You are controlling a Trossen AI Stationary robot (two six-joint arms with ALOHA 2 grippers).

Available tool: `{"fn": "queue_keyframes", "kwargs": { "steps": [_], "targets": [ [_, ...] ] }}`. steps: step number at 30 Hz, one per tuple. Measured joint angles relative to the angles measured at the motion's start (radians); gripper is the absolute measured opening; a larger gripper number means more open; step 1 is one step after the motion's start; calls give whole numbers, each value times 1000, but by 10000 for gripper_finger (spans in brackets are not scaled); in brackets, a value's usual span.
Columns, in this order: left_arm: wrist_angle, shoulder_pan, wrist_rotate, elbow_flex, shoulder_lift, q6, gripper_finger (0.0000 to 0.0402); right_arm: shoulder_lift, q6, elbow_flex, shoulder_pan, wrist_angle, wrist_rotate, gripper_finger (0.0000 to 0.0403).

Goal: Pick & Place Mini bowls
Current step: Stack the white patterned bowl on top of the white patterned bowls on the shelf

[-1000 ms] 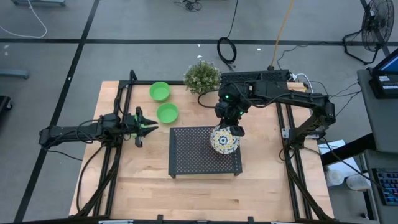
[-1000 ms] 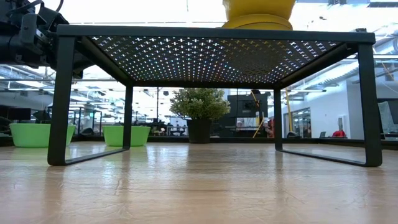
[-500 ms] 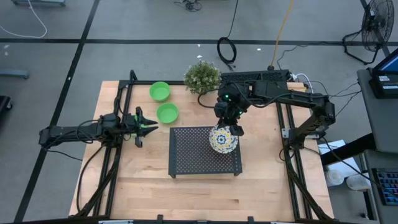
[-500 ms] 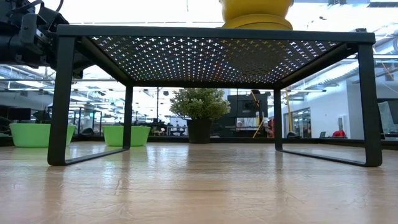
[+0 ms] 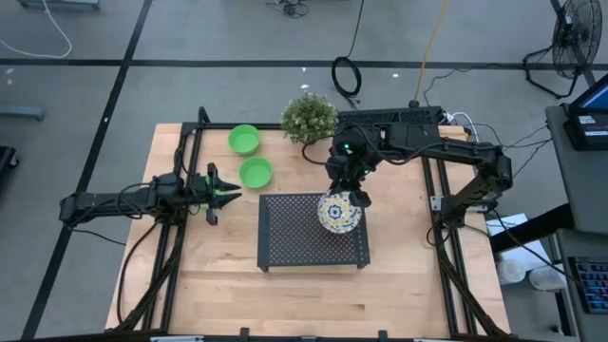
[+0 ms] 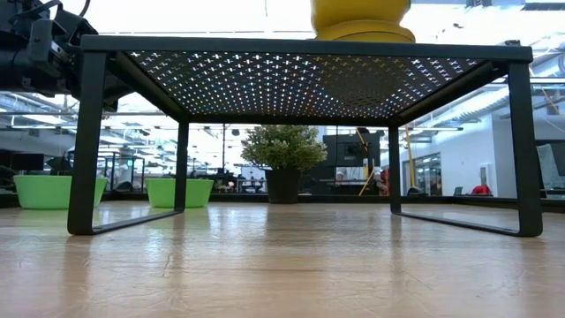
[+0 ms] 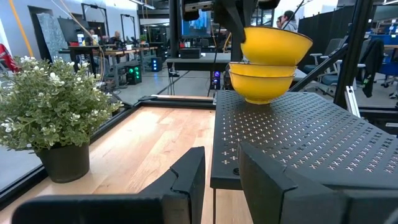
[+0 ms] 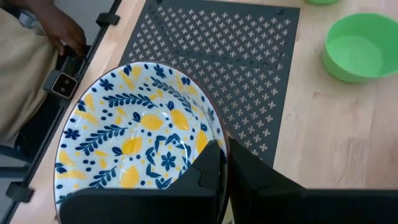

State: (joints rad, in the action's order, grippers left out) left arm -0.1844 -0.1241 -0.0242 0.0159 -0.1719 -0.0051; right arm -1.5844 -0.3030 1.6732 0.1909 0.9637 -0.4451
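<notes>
A white mini bowl [image 5: 337, 214] with blue-and-yellow flowers inside and a yellow outside [image 7: 277, 45] is held over the right part of the black perforated rack [image 5: 294, 237] by my right gripper [image 5: 353, 197], which is shut on it. Right under it a second yellow-sided mini bowl [image 7: 261, 84] stands on its base on the rack. Two green mini bowls [image 5: 244, 140] [image 5: 256, 172] sit on the table behind the rack's left end. My left gripper [image 5: 223, 190] waits open at the table's left, pointing level at the rack. My right gripper pinches the patterned bowl's rim [image 8: 217, 130] on its far right side, one finger inside the bowl and one outside. The fingers slant down from the table's far side. The bowl is tilted, its underside in the mouth of the lower bowl; whether it rests there I cannot tell.
A potted plant [image 5: 309, 117] stands at the table's far edge behind the rack. The nearer green bowl [image 8: 360, 46] is close to the rack's far left corner. A person's hand [image 8: 65, 34] shows beyond the table's near rail. Bare wood lies in front of the rack.
My right gripper has turned a little at the wrist without changing place. The held bowl has shifted slightly toward the table's left above the lower bowl.
</notes>
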Motion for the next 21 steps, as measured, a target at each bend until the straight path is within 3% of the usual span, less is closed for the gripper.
{"fn": "queue_keyframes", "kwargs": {
  "steps": [11, 21],
  "targets": [
    [0, 0, 0, 0, 0, 0, 99, 3, 5, -122, 1, -74, -9, 4],
    [0, 0, 0, 0, 0, 0, 99, 14, 48, -126, 11, -55, 45, 4]
  ]
}}
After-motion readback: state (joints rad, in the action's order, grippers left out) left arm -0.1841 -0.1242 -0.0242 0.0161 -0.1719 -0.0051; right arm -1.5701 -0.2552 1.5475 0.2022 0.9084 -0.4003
